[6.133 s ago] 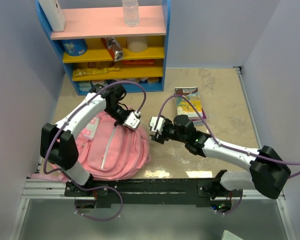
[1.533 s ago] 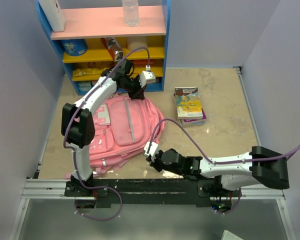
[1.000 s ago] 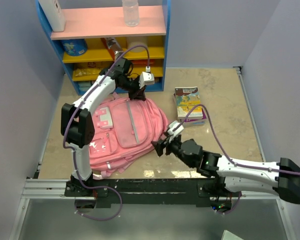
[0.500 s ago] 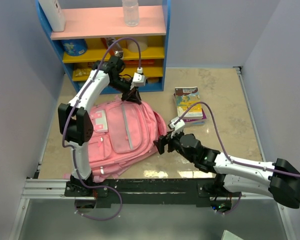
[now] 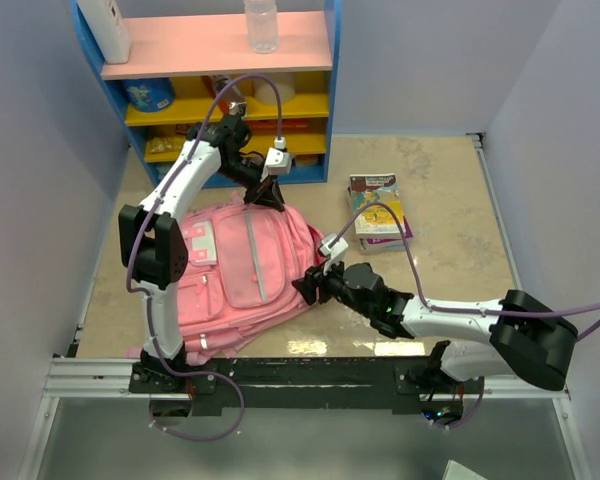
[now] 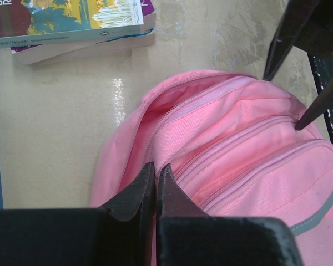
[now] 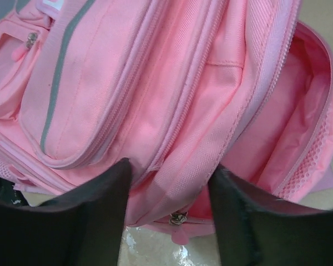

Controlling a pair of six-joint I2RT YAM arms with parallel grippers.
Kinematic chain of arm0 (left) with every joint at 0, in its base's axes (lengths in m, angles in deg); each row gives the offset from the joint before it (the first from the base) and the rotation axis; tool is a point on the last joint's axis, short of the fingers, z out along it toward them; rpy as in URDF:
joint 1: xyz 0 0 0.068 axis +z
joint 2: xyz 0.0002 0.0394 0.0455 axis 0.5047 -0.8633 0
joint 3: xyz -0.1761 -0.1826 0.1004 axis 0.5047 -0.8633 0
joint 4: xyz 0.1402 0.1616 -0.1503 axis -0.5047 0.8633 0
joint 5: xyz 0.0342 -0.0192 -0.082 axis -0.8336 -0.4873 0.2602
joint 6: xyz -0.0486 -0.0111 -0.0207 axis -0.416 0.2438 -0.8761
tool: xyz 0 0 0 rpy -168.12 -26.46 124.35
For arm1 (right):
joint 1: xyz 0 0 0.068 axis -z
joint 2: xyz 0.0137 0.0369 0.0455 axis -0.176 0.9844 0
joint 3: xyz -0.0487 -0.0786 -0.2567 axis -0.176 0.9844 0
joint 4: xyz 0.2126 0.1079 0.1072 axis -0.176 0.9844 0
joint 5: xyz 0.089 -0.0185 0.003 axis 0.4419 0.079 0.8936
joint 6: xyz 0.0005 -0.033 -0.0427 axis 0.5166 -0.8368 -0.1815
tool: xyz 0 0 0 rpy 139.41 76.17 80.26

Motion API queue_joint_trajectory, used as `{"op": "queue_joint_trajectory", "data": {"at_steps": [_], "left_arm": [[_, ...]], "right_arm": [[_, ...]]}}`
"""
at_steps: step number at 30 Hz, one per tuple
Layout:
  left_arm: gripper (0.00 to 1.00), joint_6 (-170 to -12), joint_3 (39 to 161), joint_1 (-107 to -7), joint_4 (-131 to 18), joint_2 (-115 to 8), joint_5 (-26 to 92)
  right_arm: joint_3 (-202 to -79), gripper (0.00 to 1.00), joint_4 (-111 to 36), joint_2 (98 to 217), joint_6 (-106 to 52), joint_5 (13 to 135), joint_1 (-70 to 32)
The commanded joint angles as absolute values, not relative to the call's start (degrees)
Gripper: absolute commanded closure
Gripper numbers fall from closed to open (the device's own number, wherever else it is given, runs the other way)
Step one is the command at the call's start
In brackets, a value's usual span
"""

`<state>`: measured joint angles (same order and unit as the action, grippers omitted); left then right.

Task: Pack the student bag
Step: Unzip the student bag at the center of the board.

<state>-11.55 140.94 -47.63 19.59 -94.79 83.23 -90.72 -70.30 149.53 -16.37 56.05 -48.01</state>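
Note:
The student bag [image 5: 245, 265] is a large pink backpack lying flat on the table's left half, front pockets up. My left gripper [image 5: 271, 192] is shut on the fabric at the bag's far top edge; the left wrist view shows the jaws [image 6: 155, 168] pinched on a fold beside a zip. My right gripper [image 5: 311, 285] is open at the bag's right edge. In the right wrist view its fingers [image 7: 169, 177] stand wide apart on either side of the zip edge [image 7: 200, 166], just above a zip puller [image 7: 178, 218]. The main compartment [image 7: 299, 127] gapes open and shows pink lining.
A stack of books [image 5: 378, 212] lies on the table to the right of the bag, also in the left wrist view [image 6: 72, 25]. A blue shelf unit [image 5: 220, 110] with a bottle and packets stands at the back, close behind my left gripper. Walls close in both sides.
My right gripper has moved slightly nearer, up against the bag's right edge. My left gripper still holds the bag's top and has moved toward the shelf, dragging and turning the bag.

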Motion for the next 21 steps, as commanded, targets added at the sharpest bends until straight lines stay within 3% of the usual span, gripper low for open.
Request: {"op": "queue_joint_trajectory", "data": {"at_steps": [1,2,3,4,5,6,9,14,21], "left_arm": [[1.0,-9.8,141.5,-47.4,20.6,-91.5,89.6],[0.95,-10.0,141.7,-47.5,20.6,-91.6,89.6],[0.81,-10.2,141.7,-47.4,20.6,-92.0,89.7],[0.73,-10.2,141.8,-47.5,20.6,-92.1,89.7],[0.58,-11.4,142.4,-47.8,20.6,-92.2,89.5],[0.32,-12.9,143.2,-48.2,20.7,-92.6,88.9],[0.26,-15.4,144.8,-51.2,20.7,-91.3,85.2],[0.17,-10.3,140.0,-53.8,20.7,-87.7,90.7],[0.17,-4.2,133.1,-57.8,20.7,-86.9,87.4]], "right_arm": [[-93.5,0.66,-77.2,147.8,-16.0,58.9,-47.2],[-93.7,0.76,-77.2,147.0,-16.8,59.2,-47.1],[-93.9,0.85,-77.0,146.5,-17.1,59.8,-47.2],[-94.3,1.0,-76.7,146.3,-17.3,60.0,-47.1],[-94.7,1.0,-76.3,146.1,-17.7,60.2,-47.1],[-95.0,1.0,-75.3,146.1,-18.1,61.4,-47.1],[-96.4,1.0,-73.8,146.8,-19.4,62.4,-47.1],[-97.6,1.0,-72.5,147.7,-22.5,62.8,-47.1],[-99.0,1.0,-68.8,145.2,-26.0,61.5,-47.1]]}}
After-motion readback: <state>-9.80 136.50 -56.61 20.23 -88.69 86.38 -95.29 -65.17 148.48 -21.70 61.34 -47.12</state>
